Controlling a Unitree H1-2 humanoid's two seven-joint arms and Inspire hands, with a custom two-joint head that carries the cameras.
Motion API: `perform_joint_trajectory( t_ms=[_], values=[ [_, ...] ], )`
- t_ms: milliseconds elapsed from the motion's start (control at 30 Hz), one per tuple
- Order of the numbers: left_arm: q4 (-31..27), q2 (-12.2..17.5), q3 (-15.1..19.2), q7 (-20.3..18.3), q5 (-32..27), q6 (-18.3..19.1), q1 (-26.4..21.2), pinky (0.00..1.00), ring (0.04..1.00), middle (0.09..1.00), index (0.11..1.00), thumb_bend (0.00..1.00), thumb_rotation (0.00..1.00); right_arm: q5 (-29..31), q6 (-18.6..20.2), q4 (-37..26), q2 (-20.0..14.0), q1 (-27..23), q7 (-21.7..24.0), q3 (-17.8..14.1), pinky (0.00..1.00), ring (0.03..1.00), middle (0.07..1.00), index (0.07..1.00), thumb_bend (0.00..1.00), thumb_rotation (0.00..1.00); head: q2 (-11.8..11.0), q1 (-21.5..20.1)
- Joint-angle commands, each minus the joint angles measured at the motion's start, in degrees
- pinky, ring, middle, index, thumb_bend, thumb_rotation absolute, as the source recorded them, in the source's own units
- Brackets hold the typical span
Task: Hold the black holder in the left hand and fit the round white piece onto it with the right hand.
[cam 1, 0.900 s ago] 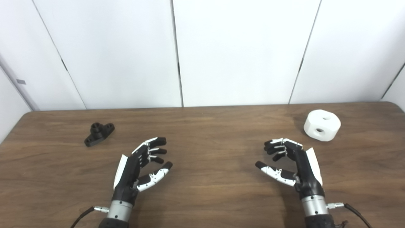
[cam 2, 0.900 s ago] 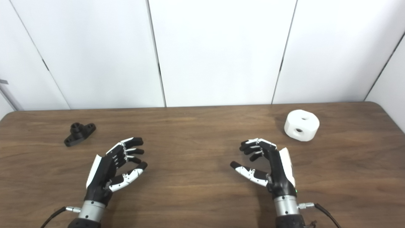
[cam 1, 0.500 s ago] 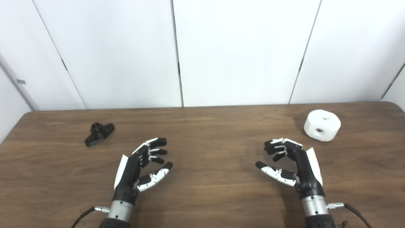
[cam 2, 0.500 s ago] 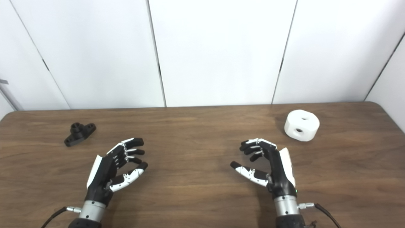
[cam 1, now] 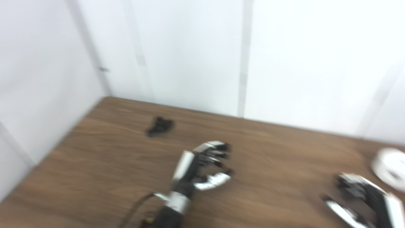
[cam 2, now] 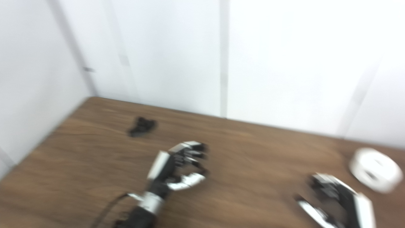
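Black holder [cam 2: 141, 126], a small dark moulded part, lies free on the brown wooden table [cam 2: 95, 164] near its far left corner, well apart from both hands. Round white piece [cam 2: 375, 169], a stubby plastic cylinder, rests on the table near the right edge. Left hand [cam 2: 177, 169] hovers with fingers curled loosely apart, holding nothing; the holder lies beyond it, to its left. Right hand [cam 2: 335, 199], likewise parted and empty, sits just beside the white piece. Both views are blurred; fine detail is unreadable. Neither part is grasped yet.
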Motion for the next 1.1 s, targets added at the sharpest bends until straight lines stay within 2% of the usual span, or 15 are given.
perform_joint_trajectory(
  t_ms=[0,100,367,567,633,667,800,900,967,1067],
  values=[
    [2.98,-1.12,-0.89,1.72,1.65,-1.56,1.0,0.57,0.706,0.76,0.736,0.53,0.0,-0.32,1.33,-3.14,0.32,0.04,0.15,-0.34,0.43,0.553,0.642,0.496,0.5,0.11,-0.17,0.24],
    [3.58,-1.56,-0.97,2.32,2.52,-1.51,0.8,0.56,0.705,0.759,0.73,0.53,0.0,-0.89,4.04,-5.07,0.45,0.58,0.72,-0.33,0.42,0.553,0.652,0.496,0.5,0.12,-0.56,0.7],
    [3.95,-2.26,-0.74,3.46,3.31,-0.16,0.64,0.57,0.698,0.752,0.713,0.54,0.0,-0.92,2.66,-4.65,0.07,0.69,0.55,-0.49,0.39,0.541,0.644,0.497,0.49,0.12,-0.48,0.95],
    [4.45,-2.01,-0.87,4.17,3.62,-1.63,0.09,0.57,0.701,0.749,0.709,0.55,0.0,-0.36,2.75,-4.42,-0.13,0.5,0.76,-0.75,0.39,0.543,0.641,0.497,0.49,0.13,-0.3,1.27],
    [4.34,-0.36,-1.29,5.4,7.62,-2.81,-0.99,0.56,0.689,0.743,0.7,0.59,0.0,-0.21,2.71,-4.19,-0.24,0.28,0.85,-0.82,0.39,0.543,0.64,0.497,0.49,0.13,-0.14,1.44],
    [4.1,0.44,-1.5,5.8,9.41,-2.9,-1.51,0.54,0.687,0.75,0.69,0.66,0.0,-0.12,2.67,-4.04,-0.29,0.18,0.88,-0.86,0.39,0.543,0.64,0.497,0.5,0.13,-0.13,1.49],
    [-0.19,6.13,-1.84,2.08,12.04,0.32,-4.92,0.48,0.679,0.747,0.654,0.82,0.01,0.1,2.67,-3.46,-0.43,-0.27,1.12,-0.9,0.39,0.542,0.639,0.497,0.5,0.13,-0.02,1.77],
    [-2.29,9.35,-1.43,-0.27,12.72,3.45,-6.5,0.52,0.701,0.759,0.656,0.85,0.0,-0.02,2.62,-3.34,-0.5,-0.43,1.17,-0.95,0.39,0.539,0.638,0.497,0.5,0.13,0.27,1.92],
    [-4.16,12.01,-1.02,-1.06,14.86,6.09,-7.7,0.61,0.741,0.77,0.667,0.88,0.03,0.2,2.53,-3.21,-0.64,-0.6,1.26,-1.08,0.38,0.541,0.636,0.497,0.5,0.13,0.57,2.17],
    [-5.57,14.68,-0.53,-1.71,15.73,7.8,-9.02,0.61,0.755,0.784,0.672,0.9,0.03,0.5,2.65,-3.11,-0.88,-0.71,1.52,-1.27,0.39,0.54,0.635,0.497,0.5,0.13,0.71,2.58]
  ],
)
